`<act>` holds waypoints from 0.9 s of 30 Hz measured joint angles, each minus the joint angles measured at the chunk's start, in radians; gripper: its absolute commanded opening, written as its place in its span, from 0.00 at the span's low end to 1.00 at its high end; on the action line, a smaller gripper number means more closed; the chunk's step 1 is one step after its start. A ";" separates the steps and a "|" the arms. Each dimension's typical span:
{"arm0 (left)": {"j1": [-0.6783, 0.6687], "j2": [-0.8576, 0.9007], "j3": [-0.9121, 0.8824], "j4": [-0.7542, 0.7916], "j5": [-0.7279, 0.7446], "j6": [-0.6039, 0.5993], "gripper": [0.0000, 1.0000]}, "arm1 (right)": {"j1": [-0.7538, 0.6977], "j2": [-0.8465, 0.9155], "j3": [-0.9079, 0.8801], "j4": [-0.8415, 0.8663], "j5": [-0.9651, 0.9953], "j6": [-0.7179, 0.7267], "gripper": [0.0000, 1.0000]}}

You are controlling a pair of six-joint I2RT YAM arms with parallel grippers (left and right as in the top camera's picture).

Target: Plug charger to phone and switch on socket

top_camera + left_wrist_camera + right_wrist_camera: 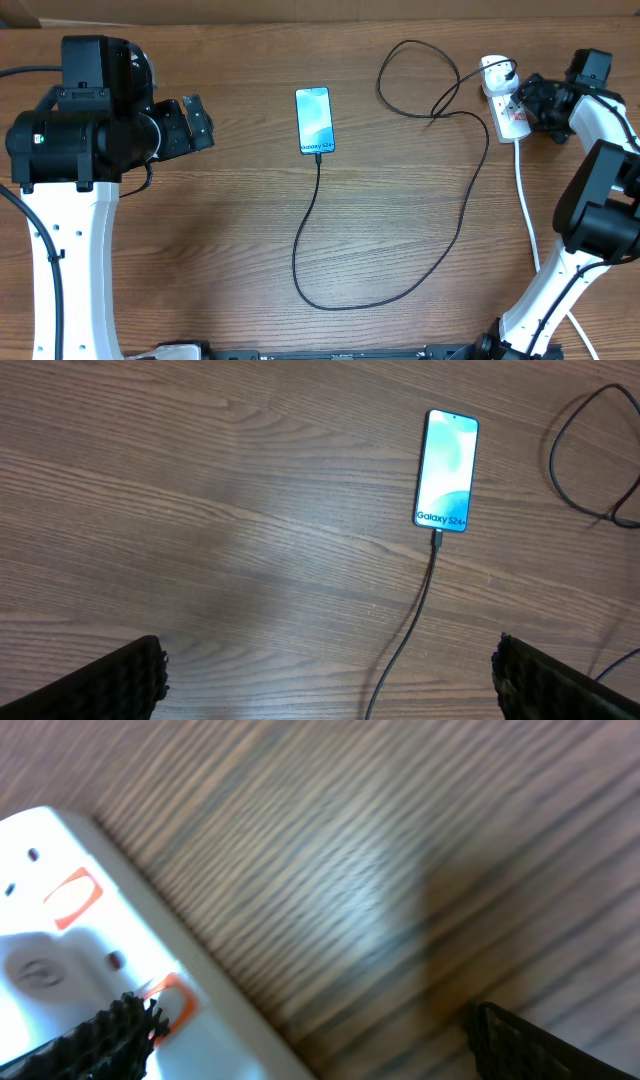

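The phone (314, 120) lies flat at the table's middle back with its light-blue screen lit, and shows again in the left wrist view (447, 470). The charger (455, 225), a thin black cable, has its plug tip (437, 540) at the phone's near end. It loops forward and runs back to the white socket (504, 104) at the far right. My left gripper (203, 125) is open to the left of the phone, its fingers (120, 682) wide apart over bare wood. My right gripper (527, 102) is open at the socket (70, 975), one finger (95, 1042) over a red switch mark (172, 1000).
A thick white cord (528, 215) runs from the socket toward the front right, beside the right arm's base. The cable makes a second loop (420, 80) to the right of the phone, near the socket. Brown wooden table (200, 230) all around.
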 measured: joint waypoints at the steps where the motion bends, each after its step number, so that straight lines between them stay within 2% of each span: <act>1: 0.000 0.000 0.000 0.000 0.000 0.000 1.00 | -0.006 0.000 0.001 0.000 0.002 0.000 1.00; 27: 0.000 0.000 0.000 0.000 0.000 0.000 1.00 | -0.011 0.000 0.002 -0.007 -0.037 0.000 1.00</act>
